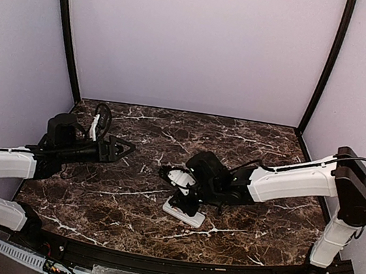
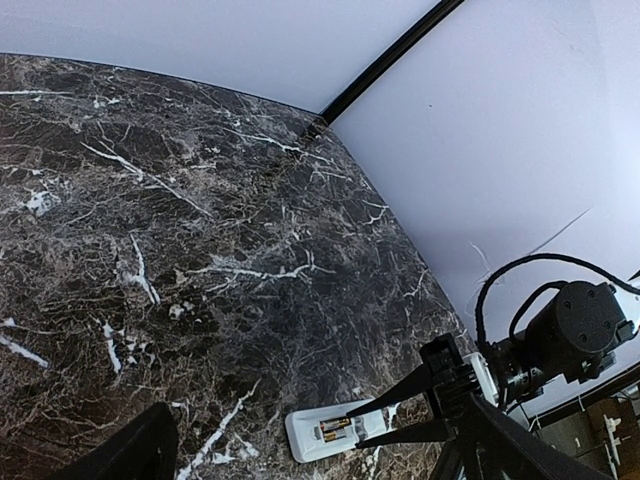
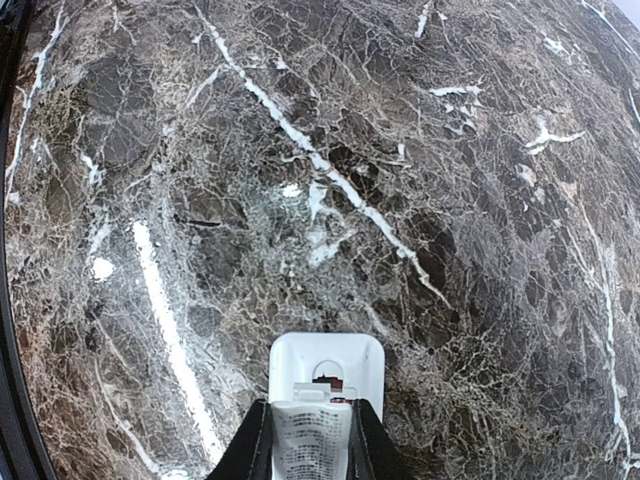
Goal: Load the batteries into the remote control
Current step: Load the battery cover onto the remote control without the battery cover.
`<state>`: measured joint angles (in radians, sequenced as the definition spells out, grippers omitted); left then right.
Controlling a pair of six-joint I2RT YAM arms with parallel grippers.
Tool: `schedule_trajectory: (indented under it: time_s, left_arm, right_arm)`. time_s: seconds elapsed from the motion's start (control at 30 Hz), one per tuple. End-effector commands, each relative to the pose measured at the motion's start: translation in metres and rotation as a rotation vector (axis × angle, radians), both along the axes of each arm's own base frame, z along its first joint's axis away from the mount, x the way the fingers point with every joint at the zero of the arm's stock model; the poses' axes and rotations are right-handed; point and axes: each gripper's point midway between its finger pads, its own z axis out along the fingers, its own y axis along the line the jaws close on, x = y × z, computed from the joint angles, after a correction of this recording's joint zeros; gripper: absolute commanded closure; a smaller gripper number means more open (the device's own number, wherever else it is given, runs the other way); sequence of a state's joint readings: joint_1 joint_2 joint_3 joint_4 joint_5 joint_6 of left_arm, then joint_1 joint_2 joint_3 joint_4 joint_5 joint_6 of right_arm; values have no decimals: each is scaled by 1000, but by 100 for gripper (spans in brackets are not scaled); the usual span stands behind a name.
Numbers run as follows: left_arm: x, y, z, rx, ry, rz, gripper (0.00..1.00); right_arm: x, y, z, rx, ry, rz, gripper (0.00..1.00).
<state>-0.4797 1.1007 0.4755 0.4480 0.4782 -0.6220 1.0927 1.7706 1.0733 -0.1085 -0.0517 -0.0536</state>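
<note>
Right tool (image 3: 311, 408): jaws narrow, clamped on the flat white cover piece (image 3: 312, 445). Cover sits right over the near end of the remote control (image 3: 300, 358); contact between them cannot be told. Remote lies back-up near the centre of the surface (image 1: 126, 197), with the batteries (image 2: 335, 429) seated in its compartment. Left tool (image 1: 113, 137): jaws wide, nothing held, well apart to the left.
</note>
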Motion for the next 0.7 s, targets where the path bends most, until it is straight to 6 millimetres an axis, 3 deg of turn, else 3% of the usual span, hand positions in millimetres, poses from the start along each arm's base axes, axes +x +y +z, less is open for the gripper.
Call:
schedule_trajectory:
  time_s: [0.0, 0.67]
  left_arm:
    - [1, 0, 1, -8, -8, -2, 2]
    - [2, -1, 2, -14, -1, -2, 1]
  right_arm:
    - [2, -5, -17, -26, -6, 2, 91]
    - [5, -11, -28, -49, -11, 5, 92]
